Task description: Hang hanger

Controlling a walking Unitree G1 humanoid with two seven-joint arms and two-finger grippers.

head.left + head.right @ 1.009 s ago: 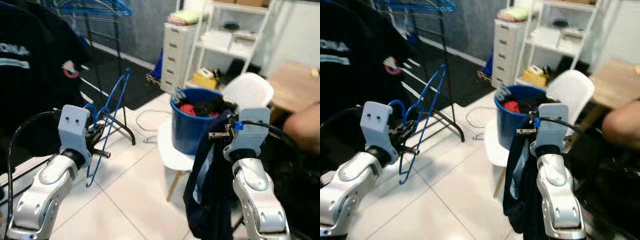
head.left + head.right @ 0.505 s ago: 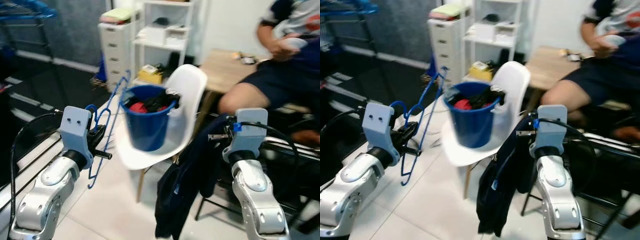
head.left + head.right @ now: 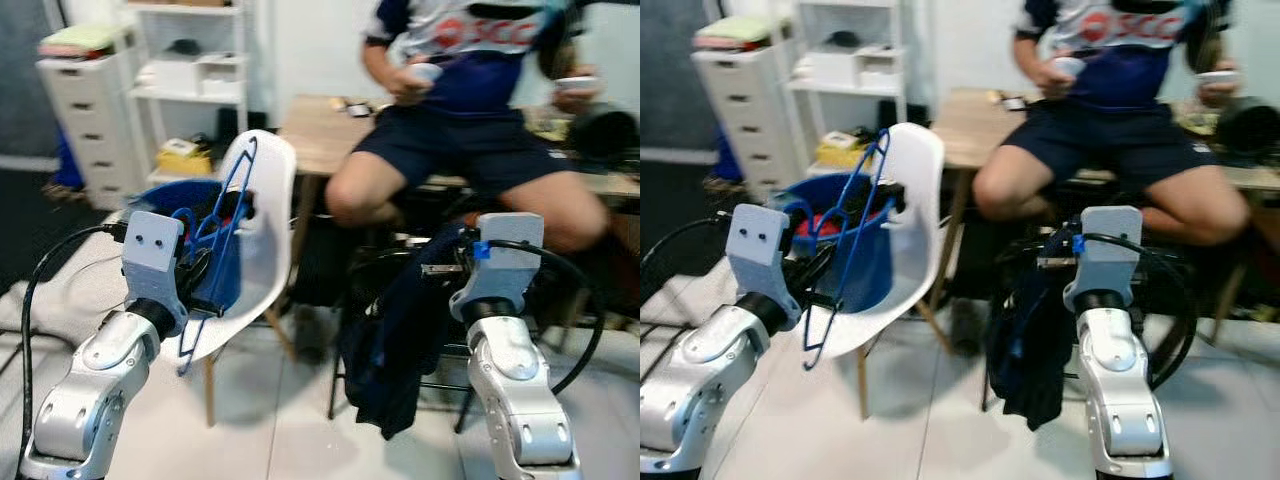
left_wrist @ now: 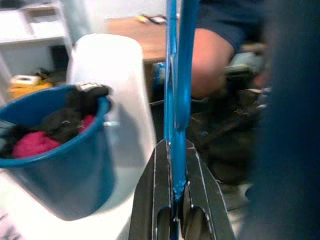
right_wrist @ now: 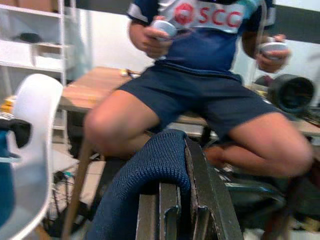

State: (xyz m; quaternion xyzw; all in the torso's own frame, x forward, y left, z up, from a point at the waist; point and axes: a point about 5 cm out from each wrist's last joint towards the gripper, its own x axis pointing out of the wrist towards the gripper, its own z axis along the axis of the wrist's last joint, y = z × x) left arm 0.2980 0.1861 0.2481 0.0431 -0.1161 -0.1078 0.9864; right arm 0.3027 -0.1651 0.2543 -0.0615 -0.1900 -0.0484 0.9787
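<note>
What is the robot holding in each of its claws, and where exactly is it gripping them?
The left gripper pinches a blue hanger by a thin bar of its frame. The right gripper is shut on a dark blue garment, clamping a fold near its top.

The hanger [image 3: 845, 245] is bright blue wire. The bucket [image 4: 47, 155] is a deeper blue, with pink-red and black laundry in it. The chair [image 3: 262, 225] is white on pale wooden legs. The garment [image 3: 395, 340] is dark navy, ribbed knit in the right wrist view. The person's shorts [image 5: 200, 97] are navy; the shirt [image 5: 210, 25] is white and navy with red lettering, blurred, perhaps "SCC". The bench [image 3: 975, 115] is light brown wood.
</note>
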